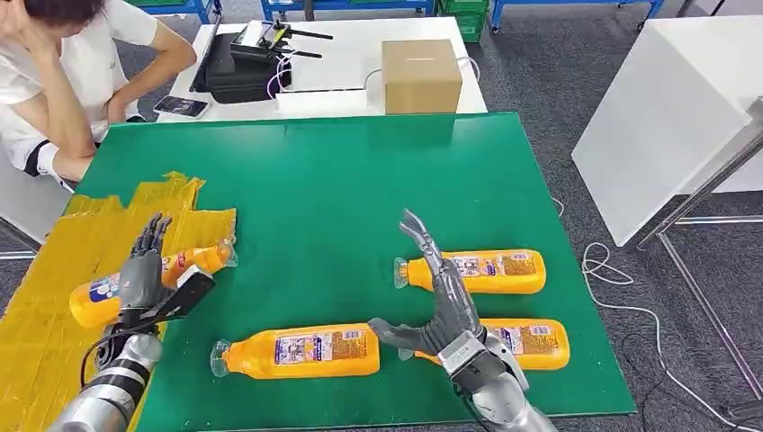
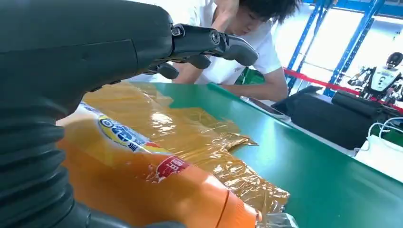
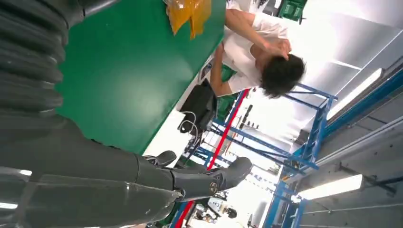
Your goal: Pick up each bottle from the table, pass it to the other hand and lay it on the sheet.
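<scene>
An orange bottle (image 1: pixel 93 302) lies on the yellow sheet (image 1: pixel 54 252) at the table's left, its cap end toward the green mat. My left hand (image 1: pixel 144 270) hovers over the bottle's middle with fingers stretched straight, not wrapped around it. The left wrist view has the bottle (image 2: pixel 157 180) under the palm of that hand (image 2: pixel 95 52) on the crinkled sheet (image 2: pixel 199 128). My right hand (image 1: pixel 445 301) is open, fingers spread, above the mat between the other bottles. Those lie at the front middle (image 1: pixel 301 351), right of centre (image 1: pixel 477 272) and front right (image 1: pixel 531 344).
The green mat (image 1: pixel 360 180) covers the table. A person (image 1: pixel 63 81) sits at the far left corner, an arm resting near the sheet. Behind stands a white table with a cardboard box (image 1: pixel 421 76) and black equipment (image 1: pixel 238 67). Another white table (image 1: pixel 666 117) stands to the right.
</scene>
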